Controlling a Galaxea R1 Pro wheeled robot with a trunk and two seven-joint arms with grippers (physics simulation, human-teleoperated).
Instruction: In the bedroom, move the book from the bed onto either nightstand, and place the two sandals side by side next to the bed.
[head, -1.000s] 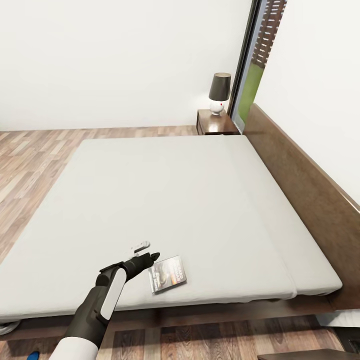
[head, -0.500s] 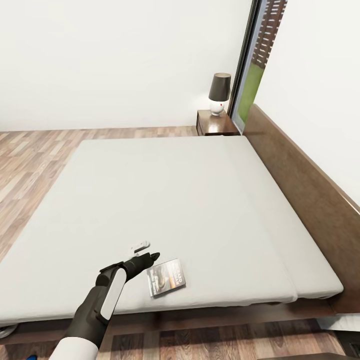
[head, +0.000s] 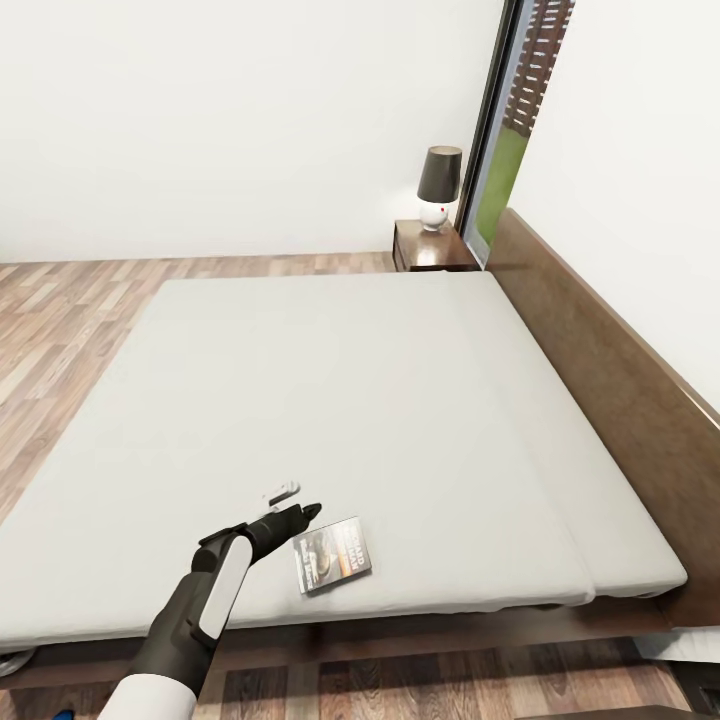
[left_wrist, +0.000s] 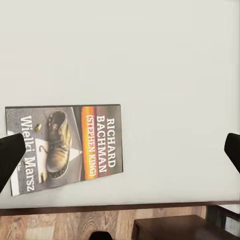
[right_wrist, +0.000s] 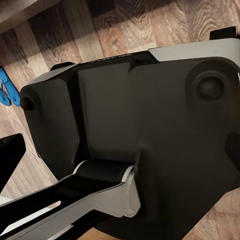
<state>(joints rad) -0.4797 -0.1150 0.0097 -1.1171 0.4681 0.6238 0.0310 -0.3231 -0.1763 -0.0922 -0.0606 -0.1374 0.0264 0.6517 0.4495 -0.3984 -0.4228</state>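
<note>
Change over last second: view drifting slightly; paperback book (head: 333, 554) and left gripper (head: 303, 516) keeping the same relation, no contact made.
Left gripper: hovering over the bed (head: 400, 400), just beside the book's far-left corner; in the left wrist view fingertips (left_wrist: 10, 155) standing wide apart, holding nothing, book (left_wrist: 65, 147) lying off-centre toward one finger.
Right gripper: hanging low over the robot base (right_wrist: 150, 125) and plank floor; fingers apart, gripping nothing.
Book: lying flat, cover up, near the bed's front edge.
Sandals: blue pair (right_wrist: 6, 90) lying on the floor beside the base.
Nightstand (head: 430, 250): standing beyond the bed's far corner, carrying a lamp (head: 438, 186).
Task standing: grasp still pending; likely needing the gripper recentred over the book.
</note>
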